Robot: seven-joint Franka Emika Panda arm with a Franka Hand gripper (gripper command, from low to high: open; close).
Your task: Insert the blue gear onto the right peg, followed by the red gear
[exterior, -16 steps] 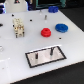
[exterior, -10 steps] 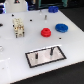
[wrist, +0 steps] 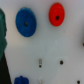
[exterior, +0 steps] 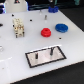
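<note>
The red gear lies on the white table, with the blue gear just beyond it toward the exterior view's right. The black-framed grey plate lies nearer the camera. The right peg stands on it, with a shorter pin beside it. The gripper is a blur at the top centre, far from both gears, and its jaws cannot be made out. The wrist view shows the blue gear and the red gear from above.
A beige block-like fixture stands on the table at the exterior view's left. Dark shapes line the far edge. The wrist view shows a dark green shape, another blue object and two small dark dots.
</note>
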